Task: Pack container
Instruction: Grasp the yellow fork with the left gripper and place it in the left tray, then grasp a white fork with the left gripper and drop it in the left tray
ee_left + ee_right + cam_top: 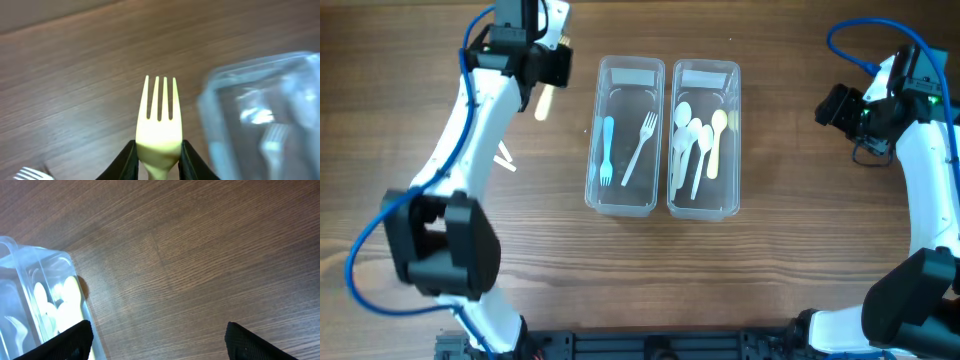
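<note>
One yellow fork (159,115) is clamped at its neck between the left gripper's (158,152) fingers, over the table (75,75), near the fork box's (260,95) left edge. The right gripper (160,342) is spread wide, empty, beside the spoon box (50,260), over open wood.

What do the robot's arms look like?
The left arm and right arm are slim white tubes linked by chunky black joints, each trailing a looping blue cable. The left gripper and right gripper end in two black fingers. No markings are legible.
</note>
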Motion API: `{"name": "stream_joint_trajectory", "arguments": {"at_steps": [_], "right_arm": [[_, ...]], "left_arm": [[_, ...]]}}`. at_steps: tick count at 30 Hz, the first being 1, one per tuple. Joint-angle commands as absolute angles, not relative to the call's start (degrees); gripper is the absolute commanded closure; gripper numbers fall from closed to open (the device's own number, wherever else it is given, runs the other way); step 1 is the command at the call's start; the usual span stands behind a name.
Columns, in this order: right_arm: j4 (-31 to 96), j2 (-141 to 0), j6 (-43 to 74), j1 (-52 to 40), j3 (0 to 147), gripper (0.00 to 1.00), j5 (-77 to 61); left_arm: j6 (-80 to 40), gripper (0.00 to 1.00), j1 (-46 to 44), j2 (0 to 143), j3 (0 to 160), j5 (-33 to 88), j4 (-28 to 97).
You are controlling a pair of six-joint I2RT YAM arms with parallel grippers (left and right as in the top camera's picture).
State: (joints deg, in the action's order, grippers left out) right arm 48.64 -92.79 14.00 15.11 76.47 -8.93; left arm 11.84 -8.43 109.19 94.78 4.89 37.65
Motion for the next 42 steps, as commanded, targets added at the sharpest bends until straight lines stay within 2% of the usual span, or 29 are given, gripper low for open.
{"name": "stream_joint_trajectory", "arguments": {"at_steps": [1, 5, 8, 10, 11, 13, 14, 15, 18, 22, 26, 29, 32, 37, 42], "right_arm": [[48.69, -93.58, 13.45, 14.96, 76.27, 0.16, -8.32], [48.80, -93.58, 13.47, 14.96, 76.27, 0.16, -8.32], [48.88, -93.58, 13.47, 14.96, 76.27, 0.15, -8.32], [48.88, -93.58, 13.47, 14.96, 76.27, 0.16, -8.32], [48.86, -93.58, 13.47, 14.96, 76.27, 0.15, -8.32], [48.84, -93.58, 13.47, 14.96, 76.27, 0.15, -8.32], [48.86, -93.58, 13.47, 14.96, 76.27, 0.15, -8.32], [48.86, -93.58, 13.45, 14.96, 76.27, 0.15, -8.32], [48.88, -93.58, 13.45, 14.96, 76.27, 0.15, -8.32], [48.86, -93.58, 13.52, 14.96, 76.27, 0.15, -8.34], [48.77, -93.58, 13.67, 14.96, 76.27, 0.15, -8.38], [48.69, -93.58, 13.69, 14.96, 76.27, 0.15, -8.36], [48.75, -93.58, 13.63, 14.96, 76.27, 0.15, -8.36], [49.36, -93.58, 13.61, 14.96, 76.27, 0.15, -8.38], [50.48, -93.58, 13.50, 14.96, 76.27, 0.15, -8.36]], "left_arm": [[1.30, 0.78, -14.57, 106.06, 94.89, 14.85, 41.43], [-0.80, 0.80, -22.76, 107.20, 94.83, 14.68, 44.91], [-9.13, 0.73, -26.00, 110.39, 94.83, 10.13, 46.22], [-11.75, 0.73, -25.87, 112.66, 94.83, 10.17, 46.59], [-12.95, 0.65, -25.58, 113.71, 94.83, 10.00, 46.50], [-12.88, 0.43, -24.77, 112.88, 95.53, 9.96, 46.00], [-12.88, 0.13, -23.99, 111.74, 96.99, 9.98, 46.59], [-12.84, 0.07, -22.90, 110.19, 98.76, 9.96, 47.42], [-12.38, 0.01, -17.85, 103.66, 100.95, 8.32, 47.75], [-8.97, 0.00, -2.66, 101.14, 99.72, 3.22, 53.69], [-25.87, 0.01, 7.40, 107.20, 97.06, 2.09, 58.37], [-30.41, 0.07, 7.81, 112.55, 96.51, 1.98, 60.10], [-36.27, 0.20, 7.25, 118.04, 96.51, -0.84, 60.27], [-41.04, 0.23, 7.25, 125.82, 96.51, -5.48, 57.78], [-37.78, 0.29, 7.42, 128.88, 96.49, -9.17, 54.65]]}}
